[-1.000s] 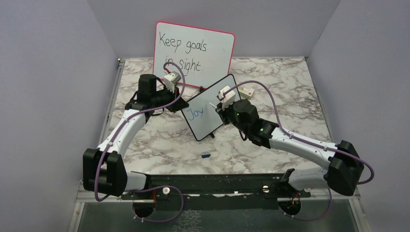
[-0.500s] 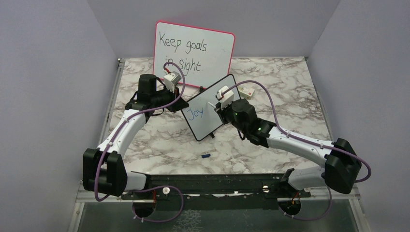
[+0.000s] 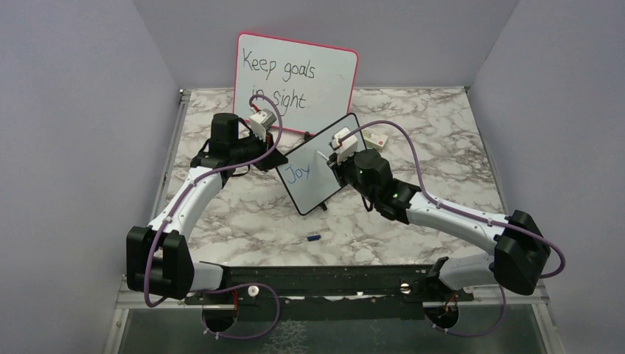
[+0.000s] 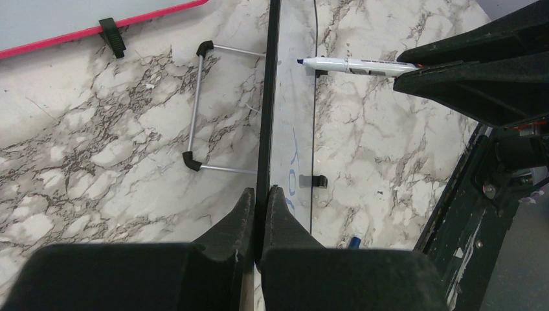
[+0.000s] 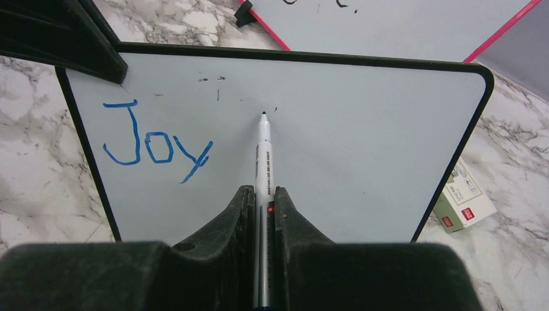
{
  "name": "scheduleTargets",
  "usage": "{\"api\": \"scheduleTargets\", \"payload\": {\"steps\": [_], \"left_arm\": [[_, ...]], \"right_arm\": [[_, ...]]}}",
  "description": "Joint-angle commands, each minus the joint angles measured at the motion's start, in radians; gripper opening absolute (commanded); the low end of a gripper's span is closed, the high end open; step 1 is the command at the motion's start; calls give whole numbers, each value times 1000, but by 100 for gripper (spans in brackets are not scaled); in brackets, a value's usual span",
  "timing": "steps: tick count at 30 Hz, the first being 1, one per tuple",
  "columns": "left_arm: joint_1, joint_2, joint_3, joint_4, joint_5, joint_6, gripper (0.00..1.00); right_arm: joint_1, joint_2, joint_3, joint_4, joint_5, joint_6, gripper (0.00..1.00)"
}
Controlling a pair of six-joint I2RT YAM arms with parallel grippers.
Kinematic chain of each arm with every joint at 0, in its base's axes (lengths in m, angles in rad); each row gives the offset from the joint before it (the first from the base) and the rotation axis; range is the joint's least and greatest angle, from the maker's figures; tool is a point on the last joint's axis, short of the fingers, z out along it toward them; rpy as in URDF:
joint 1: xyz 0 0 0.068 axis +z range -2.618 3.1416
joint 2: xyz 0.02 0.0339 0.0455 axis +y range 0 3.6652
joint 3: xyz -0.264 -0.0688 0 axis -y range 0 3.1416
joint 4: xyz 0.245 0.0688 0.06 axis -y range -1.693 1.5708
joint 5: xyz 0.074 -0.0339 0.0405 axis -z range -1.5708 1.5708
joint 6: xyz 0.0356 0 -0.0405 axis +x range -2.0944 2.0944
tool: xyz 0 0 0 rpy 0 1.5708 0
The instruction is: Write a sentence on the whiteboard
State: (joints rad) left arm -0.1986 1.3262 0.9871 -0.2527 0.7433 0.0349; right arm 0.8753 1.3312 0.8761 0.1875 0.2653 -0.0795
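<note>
Two arms reach from the near edge of the marble table (image 3: 413,125); a small blue object (image 3: 312,237) lies on the marble in front of them, apart from everything else. Mid-table, the whiteboard (image 5: 362,149) stands propped on its wire leg (image 4: 217,107), turned at an angle to the table's edges, its black frame and rounded corners visible. The left gripper (image 4: 261,192) is clenched on the board's left edge, one finger on each face. The right gripper (image 5: 262,191) grasps a marker (image 5: 263,152), barrel between the fingers, tip pointing at the board's face. Of the sentence (image 5: 155,146) only the blue word "Joy" is written, on the left part of the face; the marker tip sits to the right of it, a little higher, and whether it touches the surface cannot be told. Behind the board's right corner lies a small box (image 5: 463,197). Farthest back, a pink-framed whiteboard (image 3: 295,77) leans against the wall, bearing black handwriting.
</note>
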Motion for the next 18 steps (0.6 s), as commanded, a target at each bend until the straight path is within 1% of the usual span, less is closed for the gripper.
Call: {"api": "scheduleTargets", "payload": {"steps": [1,18], "left_arm": [[-9,39,-15,-80,-105,55,0],[-9,37,-16,-80,-103,57,0]], "right_arm": [[-8,14,34,57,35,-5,1],[-15,52,54,52,10,-2,1]]}}
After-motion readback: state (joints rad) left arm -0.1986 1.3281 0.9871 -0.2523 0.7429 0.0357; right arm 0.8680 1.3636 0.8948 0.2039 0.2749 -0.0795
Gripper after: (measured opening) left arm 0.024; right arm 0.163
